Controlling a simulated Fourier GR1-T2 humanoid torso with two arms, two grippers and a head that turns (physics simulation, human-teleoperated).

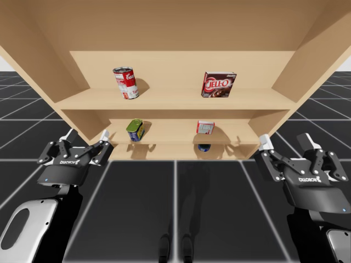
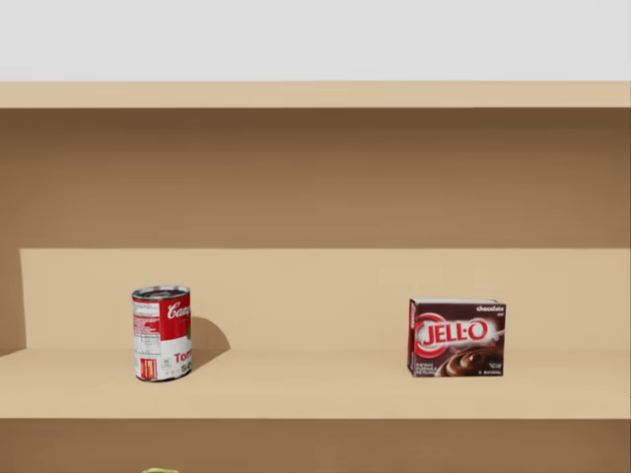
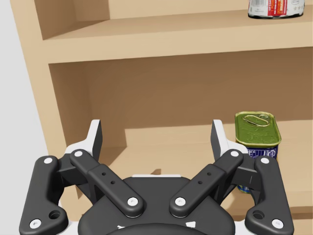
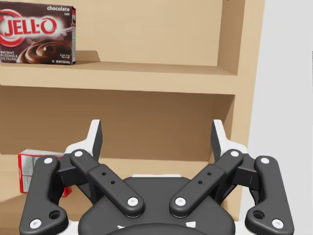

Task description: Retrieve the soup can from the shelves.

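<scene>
Nearest, the left gripper (image 1: pixel 88 138) is held in front of the shelf unit (image 1: pixel 41 66) at its left side, with the jaws spread wide and nothing between them. The right gripper (image 1: pixel 287 143) is held likewise at the unit's right side, its jaws also spread wide and empty. Both are positioned at about the level of the lower shelf (image 1: pixel 170 132) and clear of its front edge. Further in, on that lower shelf, a green tin (image 1: pixel 135 130) is seen toward the left end, standing upright with its ring-pull lid on top. In the left wrist view it is found ahead of the gripper and off to one side, apart from the jaws. A small red-and-white box (image 1: pixel 205 127) is set in the right half of the same shelf, well apart from the tin. Above and farther back, the soup can (image 1: pixel 126 83), red and white, is stood upright on the upper shelf (image 1: pixel 170 98) toward its left end, set back from the front edge and untouched. A brown box (image 1: pixel 218 85) is stood upright toward the right end of that shelf, well apart from the can.
</scene>
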